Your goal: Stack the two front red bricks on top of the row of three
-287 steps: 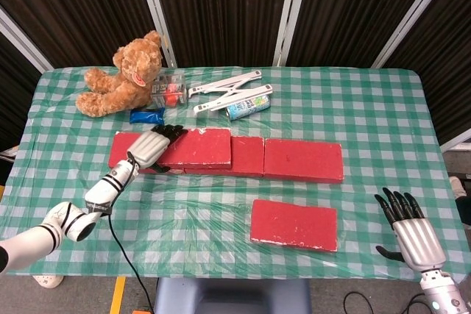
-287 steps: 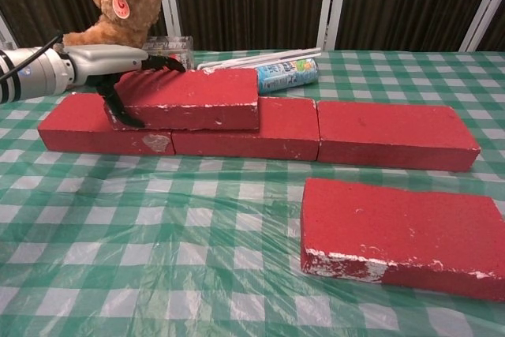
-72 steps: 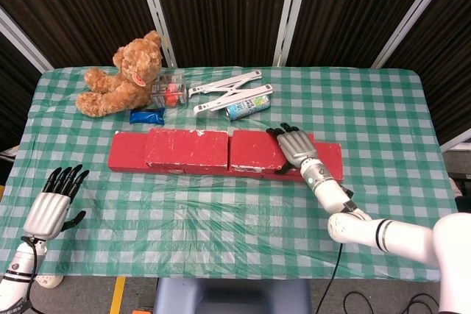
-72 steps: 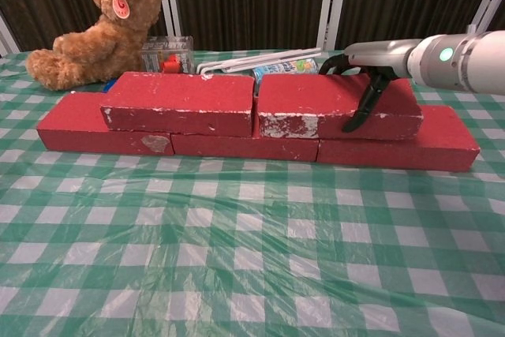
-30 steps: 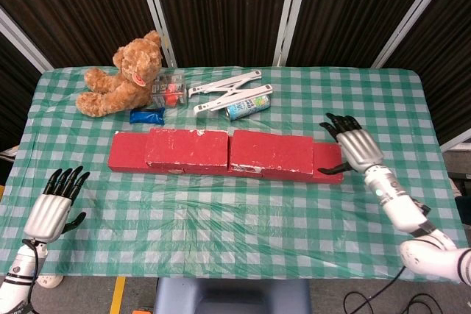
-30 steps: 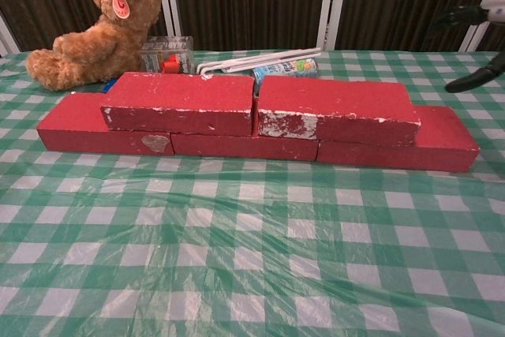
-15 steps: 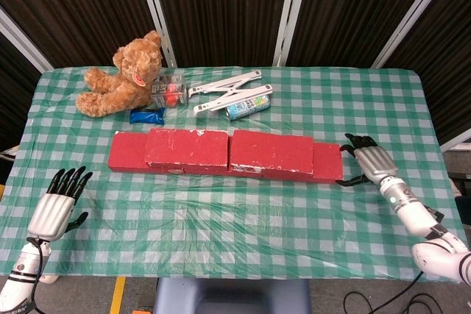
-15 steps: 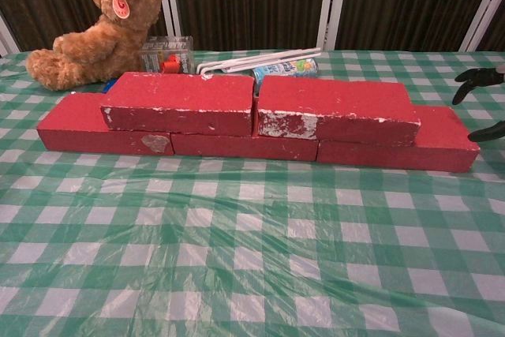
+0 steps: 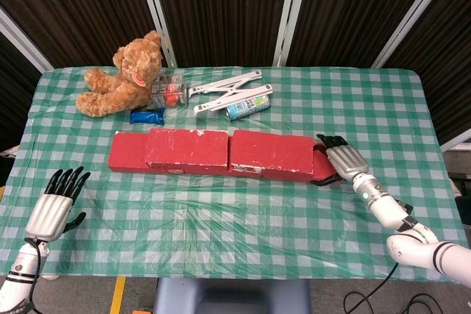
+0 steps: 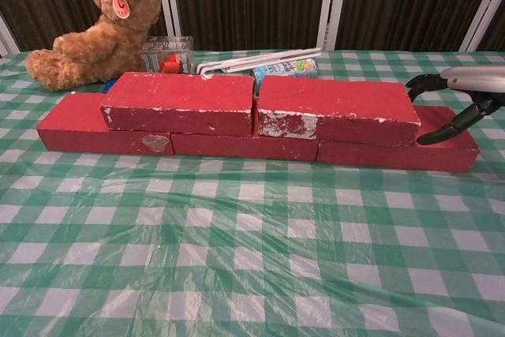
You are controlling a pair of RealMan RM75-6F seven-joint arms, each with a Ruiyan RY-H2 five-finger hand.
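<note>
Two red bricks lie side by side on the row of three: the left upper brick [image 9: 188, 147] [image 10: 181, 101] and the right upper brick [image 9: 271, 152] [image 10: 337, 108]. Of the bottom row I see the left brick [image 10: 75, 129], the middle brick [image 10: 245, 147] and the right brick [image 10: 446, 151]. My right hand [image 9: 343, 159] [image 10: 465, 84] hovers over the right end of the bottom right brick with its fingers apart. Its thumb [image 10: 436, 136] reaches down to the brick's top face, and it holds nothing. My left hand [image 9: 53, 207] hangs open over the table's front left corner.
Behind the bricks are a teddy bear [image 9: 121, 75], a clear box [image 9: 169, 90], a blue packet [image 9: 147, 115], a white folding frame [image 9: 224, 86] and a can [image 9: 249, 106]. The checked cloth [image 9: 221, 218] lies in front of the bricks.
My right hand has moved left, from beside the row's right end to over the bottom right brick. The loose front brick now sits on the row as the right upper brick, and my left hand has moved from the left upper brick to the table's front left corner.
</note>
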